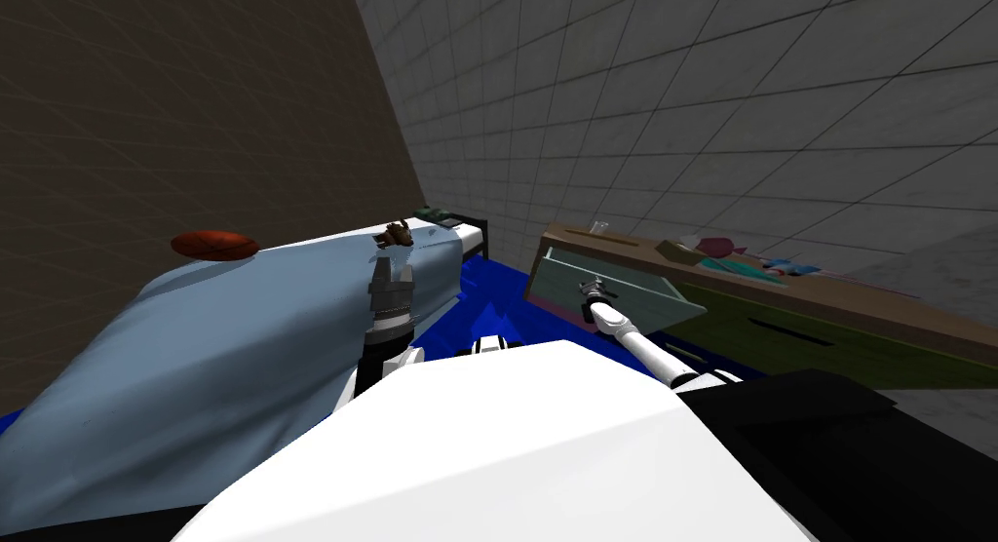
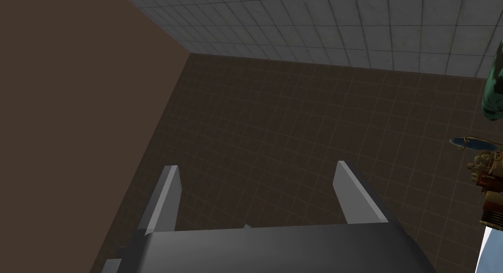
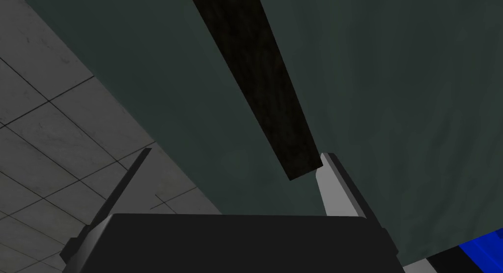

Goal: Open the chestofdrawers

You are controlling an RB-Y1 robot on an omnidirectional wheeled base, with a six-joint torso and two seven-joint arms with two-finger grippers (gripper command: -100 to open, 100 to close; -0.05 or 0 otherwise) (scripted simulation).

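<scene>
one chest drawer [image 1: 560, 278] juts out; right gripper [image 3: 237, 152] gapes empty beside its dark handle [image 3: 255, 83]; left gripper [image 2: 256, 164] likewise spread, empty.

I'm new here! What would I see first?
The grey-green drawer pulled out of the long brown-topped chest on the robot's right, with the right gripper open at its dark handle. Next, the reddish-brown oval ball lying on the pale blue bed on the left.
</scene>
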